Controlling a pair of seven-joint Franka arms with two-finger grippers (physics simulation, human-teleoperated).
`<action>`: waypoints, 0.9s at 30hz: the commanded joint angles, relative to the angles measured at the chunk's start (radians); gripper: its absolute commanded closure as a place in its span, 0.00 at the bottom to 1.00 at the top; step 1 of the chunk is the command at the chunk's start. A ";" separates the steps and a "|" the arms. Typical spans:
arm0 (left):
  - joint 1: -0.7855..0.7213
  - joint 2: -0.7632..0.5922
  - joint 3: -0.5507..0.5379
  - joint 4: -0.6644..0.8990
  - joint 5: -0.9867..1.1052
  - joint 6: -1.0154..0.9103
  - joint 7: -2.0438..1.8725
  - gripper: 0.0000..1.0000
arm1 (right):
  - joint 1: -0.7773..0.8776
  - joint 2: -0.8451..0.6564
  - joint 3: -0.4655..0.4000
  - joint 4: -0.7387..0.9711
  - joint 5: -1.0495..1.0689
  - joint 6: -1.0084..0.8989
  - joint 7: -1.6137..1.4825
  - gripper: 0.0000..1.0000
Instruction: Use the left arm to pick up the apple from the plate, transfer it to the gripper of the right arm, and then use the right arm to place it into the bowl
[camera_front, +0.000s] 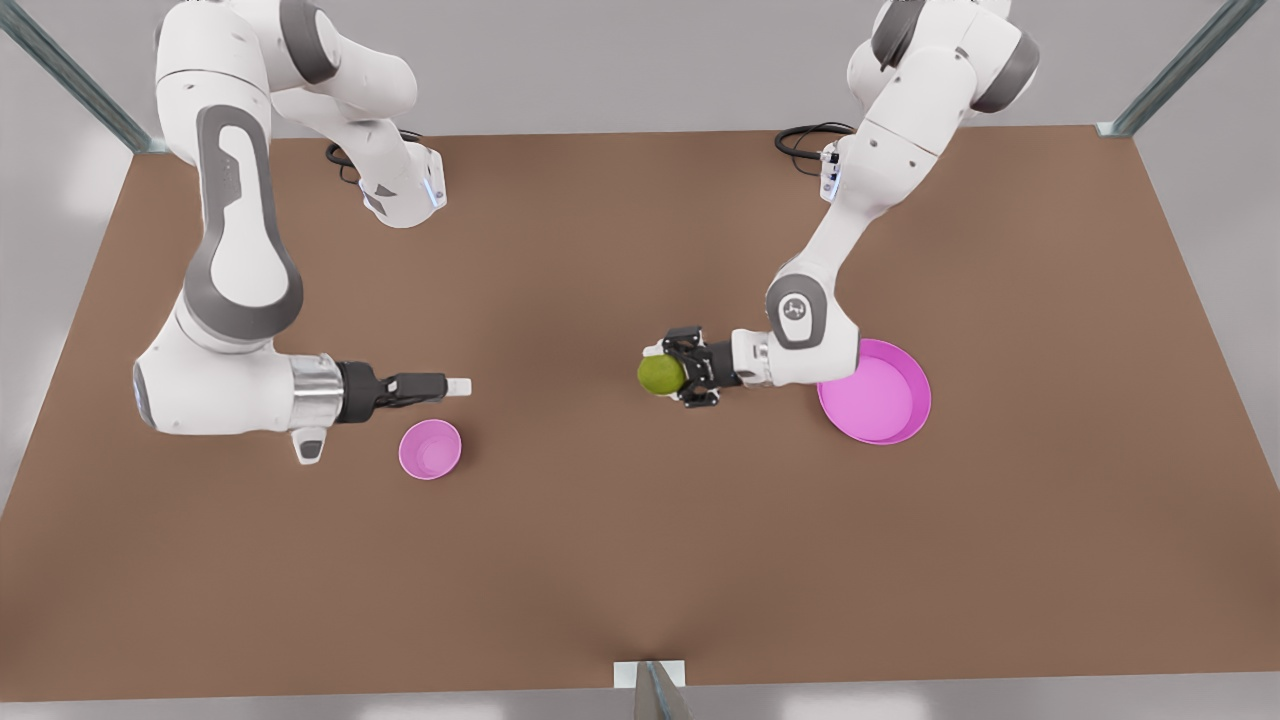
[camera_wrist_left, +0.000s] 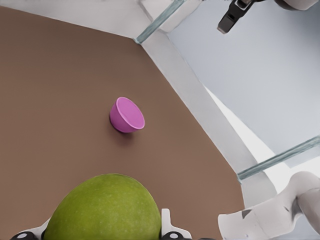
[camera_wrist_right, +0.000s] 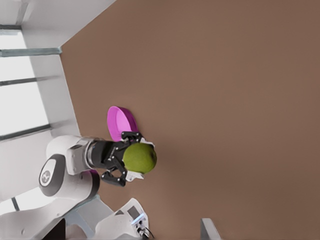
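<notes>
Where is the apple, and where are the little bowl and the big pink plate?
apple (camera_front: 660, 374), front view, on its green skin, held by the left gripper.
bowl (camera_front: 430, 449), front view, on its pink inside.
plate (camera_front: 880, 398), front view, on its bare flat middle.

We can read no words, numbers or brand names anywhere in these pictures. The one sign we find is a small round emblem (camera_front: 796, 308) on the grey joint cover of the arm at the front view's right, just left of the plate (camera_front: 905, 420); its inner mark is too small for us to make out.
</notes>
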 joint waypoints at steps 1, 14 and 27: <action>-0.022 0.025 -0.003 0.040 -0.041 0.049 0.593 0.16 | 0.005 0.011 0.000 0.000 0.081 0.048 -0.012 0.00; -0.052 0.201 -0.116 0.248 -0.064 0.197 0.780 0.19 | 0.019 0.228 0.052 -0.169 0.479 0.225 -0.645 0.00; -0.053 0.201 -0.147 0.248 -0.082 0.197 0.831 0.18 | -0.001 0.360 0.108 -0.175 0.614 0.148 -0.972 0.00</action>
